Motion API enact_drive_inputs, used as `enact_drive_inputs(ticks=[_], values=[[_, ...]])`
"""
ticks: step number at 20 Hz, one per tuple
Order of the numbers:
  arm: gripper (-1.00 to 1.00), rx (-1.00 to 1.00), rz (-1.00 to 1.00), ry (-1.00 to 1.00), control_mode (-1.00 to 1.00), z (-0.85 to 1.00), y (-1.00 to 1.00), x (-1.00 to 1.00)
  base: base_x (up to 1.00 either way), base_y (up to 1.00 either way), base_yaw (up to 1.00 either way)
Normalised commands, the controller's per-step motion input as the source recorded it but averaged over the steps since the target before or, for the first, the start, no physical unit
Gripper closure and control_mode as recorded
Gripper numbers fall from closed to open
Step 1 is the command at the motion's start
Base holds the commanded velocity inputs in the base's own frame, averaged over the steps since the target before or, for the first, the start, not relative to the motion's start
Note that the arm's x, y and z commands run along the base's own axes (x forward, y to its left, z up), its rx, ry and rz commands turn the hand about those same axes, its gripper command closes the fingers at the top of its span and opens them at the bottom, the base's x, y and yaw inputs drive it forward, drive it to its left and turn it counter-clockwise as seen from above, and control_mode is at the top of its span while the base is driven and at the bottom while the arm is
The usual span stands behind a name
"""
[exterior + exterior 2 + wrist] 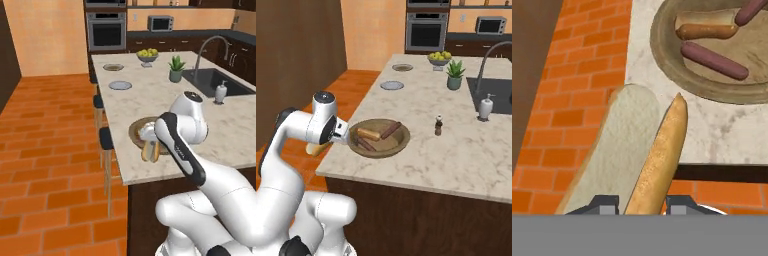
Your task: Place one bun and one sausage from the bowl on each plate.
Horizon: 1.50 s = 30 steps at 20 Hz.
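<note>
The bowl [379,137] sits near the front edge of the marble island counter [446,130], wide and olive-brown. In it I see one bun [368,134] lying on its side and two sausages: one [391,130] slanted toward the far rim, the other [365,144] just in front of the bun. In my hand view the same three lie in the bowl's [682,82] hollow, the bun [706,26] with the sausages [714,60] on either side of it.

My claw [642,204] is clamped on a second bun [629,157], a split one with a pale cut face and a golden crust. It stands out long from between my fingertips [603,205], one pad on each side of it. I hold it beside the bowl's near rim, past the counter's front edge and over the orange brick floor [45,150]. From the right base view the bun [317,148] pokes out under my wrist, left of the bowl; from the left base view it [150,151] hangs at the counter's edge in front of the bowl [136,131].

The two plates lie well apart from me, farther along the counter: the nearer plate [392,85] is grey and bare, the farther plate [402,67] shows a darker centre that I cannot make out.

Beyond the bowl stand a small pepper mill [439,125], a potted plant [455,75], a footed fruit bowl [439,58] and a soap dispenser [486,107] by the sink [495,95].
</note>
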Motion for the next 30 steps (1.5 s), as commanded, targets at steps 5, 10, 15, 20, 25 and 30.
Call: enact_drive_inputs(ticks=[5, 10, 15, 20, 25, 30], values=[[1.0, 0.0, 0.0, 0.0, 1.0, 0.0, 0.0, 0.0, -0.27, 1.0, -0.01], [1.0, 0.0, 0.0, 0.0, 1.0, 0.0, 0.0, 0.0, -0.01, 1.0, -0.12], [1.0, 0.0, 0.0, 0.0, 1.0, 0.0, 0.0, 0.0, 0.39, 1.0, -0.28], [1.0, 0.0, 0.0, 0.0, 1.0, 0.0, 0.0, 0.0, 0.77, 0.8, -0.56], [1.0, 0.0, 0.0, 0.0, 1.0, 0.0, 0.0, 0.0, 0.91, 0.61, -0.64], [1.0, 0.0, 0.0, 0.0, 1.0, 0.0, 0.0, 0.0, 0.19, 1.0, -0.53]])
